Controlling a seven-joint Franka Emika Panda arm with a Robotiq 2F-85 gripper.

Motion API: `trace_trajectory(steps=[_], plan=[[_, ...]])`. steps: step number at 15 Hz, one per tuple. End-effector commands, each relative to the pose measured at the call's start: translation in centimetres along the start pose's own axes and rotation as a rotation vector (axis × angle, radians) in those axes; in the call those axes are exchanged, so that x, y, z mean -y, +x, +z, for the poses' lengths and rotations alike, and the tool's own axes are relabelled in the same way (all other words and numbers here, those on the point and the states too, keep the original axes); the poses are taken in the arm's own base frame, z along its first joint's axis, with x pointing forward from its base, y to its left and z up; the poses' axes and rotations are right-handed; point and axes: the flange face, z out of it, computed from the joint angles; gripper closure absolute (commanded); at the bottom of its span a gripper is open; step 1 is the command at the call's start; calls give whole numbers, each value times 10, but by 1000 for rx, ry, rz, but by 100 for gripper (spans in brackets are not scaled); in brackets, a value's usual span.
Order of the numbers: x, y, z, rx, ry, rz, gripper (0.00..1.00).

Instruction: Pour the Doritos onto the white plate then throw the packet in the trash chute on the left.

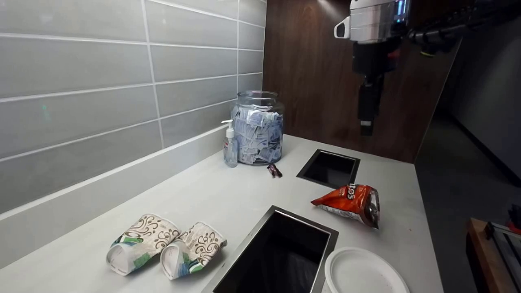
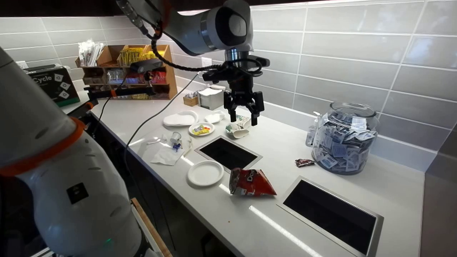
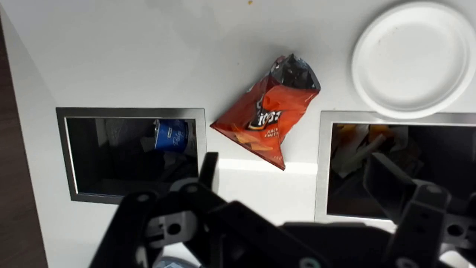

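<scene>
The red Doritos packet (image 3: 280,102) lies on the white counter with its torn, silver-lined mouth facing the plate side; it also shows in both exterior views (image 1: 346,201) (image 2: 251,182). Its contents are hidden. The round white plate (image 3: 412,63) lies beside it and holds only small specks. One metal-framed chute opening (image 3: 130,112) is at the left of the wrist view. Another chute opening (image 3: 322,171) is at the right, by the plate. My gripper (image 2: 244,119) is open and empty, high above the counter, its fingers pointing down, apart from the packet.
A glass jar of packets (image 1: 258,134) stands by the wall with a pump bottle (image 1: 230,150) and a small wrapper (image 1: 274,171). Crumpled paper cups (image 1: 150,238) lie behind the nearer chute. A napkin (image 2: 167,155), plates and a shelf (image 2: 173,71) are farther along.
</scene>
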Motion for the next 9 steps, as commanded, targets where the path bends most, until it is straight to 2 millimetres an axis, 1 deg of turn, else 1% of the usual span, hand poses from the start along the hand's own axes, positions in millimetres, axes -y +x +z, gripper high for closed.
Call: trace_trajectory(steps=[1, 3, 7, 9], plan=[[3, -10, 24, -114, 30, 72, 0], [1, -13, 39, -152, 35, 98, 0], [-15, -29, 81, -170, 64, 188, 0], [-21, -34, 103, -170, 74, 216, 0]])
